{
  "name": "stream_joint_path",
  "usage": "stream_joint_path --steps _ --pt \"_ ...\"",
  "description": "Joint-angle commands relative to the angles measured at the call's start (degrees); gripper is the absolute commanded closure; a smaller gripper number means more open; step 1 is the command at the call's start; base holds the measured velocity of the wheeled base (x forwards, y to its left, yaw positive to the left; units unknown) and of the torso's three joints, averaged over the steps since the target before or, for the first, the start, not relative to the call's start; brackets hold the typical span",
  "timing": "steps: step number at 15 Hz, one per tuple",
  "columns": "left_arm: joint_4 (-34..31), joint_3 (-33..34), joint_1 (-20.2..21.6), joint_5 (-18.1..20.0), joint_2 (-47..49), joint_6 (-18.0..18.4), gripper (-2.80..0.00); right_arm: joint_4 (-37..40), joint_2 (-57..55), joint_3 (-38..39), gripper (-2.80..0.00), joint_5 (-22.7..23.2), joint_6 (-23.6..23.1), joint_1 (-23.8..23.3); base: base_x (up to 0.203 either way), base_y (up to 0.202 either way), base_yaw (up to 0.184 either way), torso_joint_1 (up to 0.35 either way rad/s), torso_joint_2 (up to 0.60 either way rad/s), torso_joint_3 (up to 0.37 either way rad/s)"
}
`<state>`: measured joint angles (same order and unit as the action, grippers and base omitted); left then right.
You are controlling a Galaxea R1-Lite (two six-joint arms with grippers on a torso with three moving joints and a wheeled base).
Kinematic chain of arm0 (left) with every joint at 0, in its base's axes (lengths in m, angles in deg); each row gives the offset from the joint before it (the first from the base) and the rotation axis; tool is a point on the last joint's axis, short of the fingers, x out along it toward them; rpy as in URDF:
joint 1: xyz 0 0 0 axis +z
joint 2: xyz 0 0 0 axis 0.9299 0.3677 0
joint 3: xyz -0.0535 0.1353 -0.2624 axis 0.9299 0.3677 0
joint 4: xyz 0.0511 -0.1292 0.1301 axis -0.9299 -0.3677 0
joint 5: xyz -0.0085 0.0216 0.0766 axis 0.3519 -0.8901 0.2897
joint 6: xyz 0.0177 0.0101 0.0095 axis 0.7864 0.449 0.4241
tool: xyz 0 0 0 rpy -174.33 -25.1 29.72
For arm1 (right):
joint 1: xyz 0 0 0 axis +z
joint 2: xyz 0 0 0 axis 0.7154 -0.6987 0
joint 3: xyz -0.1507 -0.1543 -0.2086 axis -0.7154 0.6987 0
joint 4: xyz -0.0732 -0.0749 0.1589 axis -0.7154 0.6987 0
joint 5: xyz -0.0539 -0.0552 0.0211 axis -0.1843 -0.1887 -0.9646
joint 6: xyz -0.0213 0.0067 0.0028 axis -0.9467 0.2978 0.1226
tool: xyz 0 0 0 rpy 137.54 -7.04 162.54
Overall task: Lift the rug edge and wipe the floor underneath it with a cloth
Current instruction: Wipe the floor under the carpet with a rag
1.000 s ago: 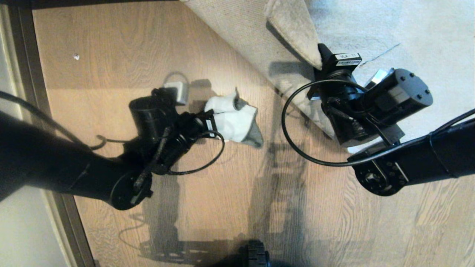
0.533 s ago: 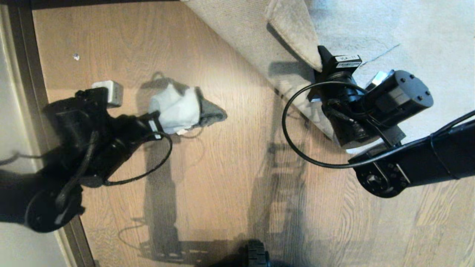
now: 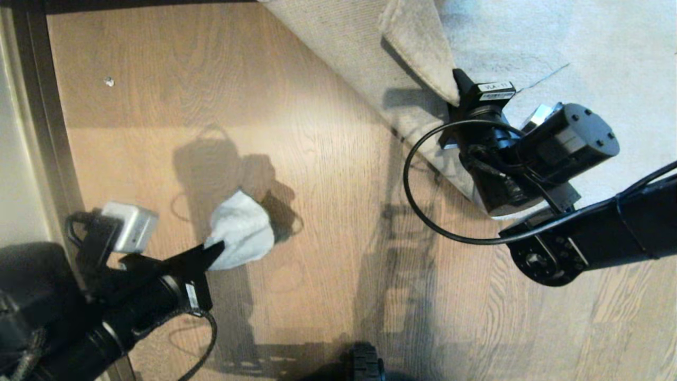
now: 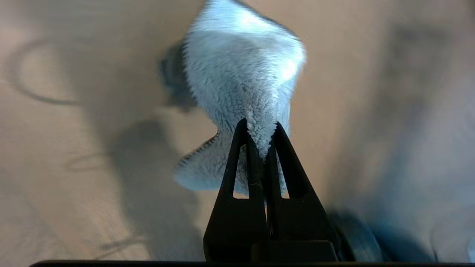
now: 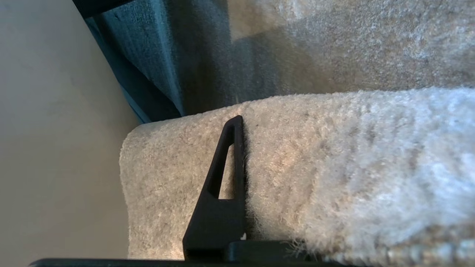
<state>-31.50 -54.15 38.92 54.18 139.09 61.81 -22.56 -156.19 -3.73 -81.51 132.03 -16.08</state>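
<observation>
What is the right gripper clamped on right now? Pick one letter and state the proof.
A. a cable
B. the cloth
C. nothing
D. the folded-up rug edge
D: the right gripper has its jaws shut on the rug edge, folded back with its beige backing showing, while the cloth is in the left gripper.

open floor centre, folded rug edge blocking right
</observation>
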Motion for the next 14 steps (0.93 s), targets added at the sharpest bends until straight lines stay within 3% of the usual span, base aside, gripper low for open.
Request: stream_joint_path --steps 1,3,5,14 --pt "-0.26 1.53 -8.81 -0.26 -1.98 1.48 0.0 -2.72 0.01 0.05 0.0 0.07 0.42 -0.24 0.0 0.0 0.0 0.0 0.0 0.0" --pt "-0.84 1.5 -16.31 -0.4 0.57 2.0 0.0 -2.72 -0.16 0.05 0.0 0.4 0.33 -0.2 0.0 0.0 0.0 0.0 0.0 0.0" --pt "-1.07 0.95 -21.27 -0.51 5.09 2.15 0.0 -2.72 -0.17 0.04 0.0 0.4 0.33 -0.24 0.0 0.0 0.0 0.0 0.0 0.0" --pt "-0.9 -19.76 -23.09 -0.03 22.58 2.19 0.0 -2.72 -0.17 0.8 0.0 0.23 0.07 -0.77 0.0 0.0 0.0 0.0 0.0 0.0"
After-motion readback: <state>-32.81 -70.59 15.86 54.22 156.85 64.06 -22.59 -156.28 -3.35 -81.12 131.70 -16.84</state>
